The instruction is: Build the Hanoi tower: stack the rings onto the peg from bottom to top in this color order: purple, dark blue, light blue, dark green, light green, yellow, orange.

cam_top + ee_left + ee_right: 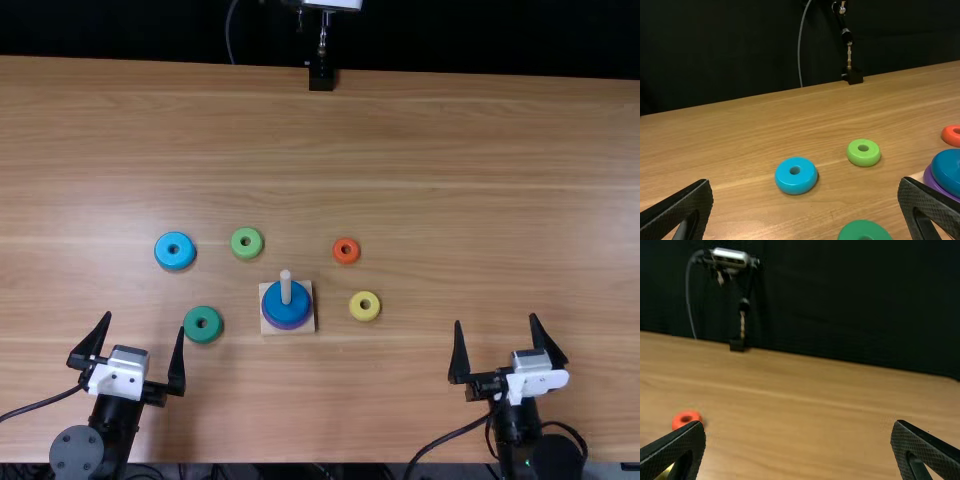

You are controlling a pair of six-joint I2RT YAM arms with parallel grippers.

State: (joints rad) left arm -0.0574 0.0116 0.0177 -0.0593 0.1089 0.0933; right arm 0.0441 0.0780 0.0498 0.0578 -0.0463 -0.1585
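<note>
Peg [286, 287] upright on a square wood base [308, 328], near the middle of the brown table [450, 190]. Purple ring [287, 327] low on the peg, with dark blue ring [274, 306] right on top of it. To the left of the base, dark green ring [210, 333] near it, and light blue ring [183, 259] more to the left and farther back. Light green ring [247, 253] behind the base, a little to the left. To the right, yellow ring [364, 315] near the base, and orange ring [346, 259] farther back. All five loose rings flat on the table. Left gripper [145, 322] spread wide, held well above the table. Right gripper [496, 319] spread wide too, well apart from the rings. At the far edge, a small black stand [321, 78]
</note>
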